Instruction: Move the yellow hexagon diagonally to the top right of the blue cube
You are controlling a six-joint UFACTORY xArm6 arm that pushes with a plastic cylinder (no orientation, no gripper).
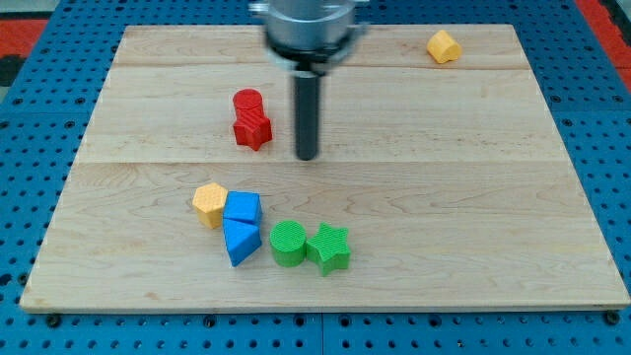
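Observation:
The yellow hexagon (209, 204) lies at the board's lower left, touching the left side of the blue cube (243, 208). A blue triangular block (242, 241) sits just below the cube, touching it. My tip (308, 156) rests on the board above and to the right of the blue cube, a clear gap away from it. The tip stands just right of a red star block (253, 129), not touching it.
A red cylinder (248, 101) sits right above the red star. A green cylinder (288, 243) and a green star (329, 248) lie side by side to the right of the blue triangle. Another yellow block (444, 46) lies near the wooden board's (473, 197) top right corner.

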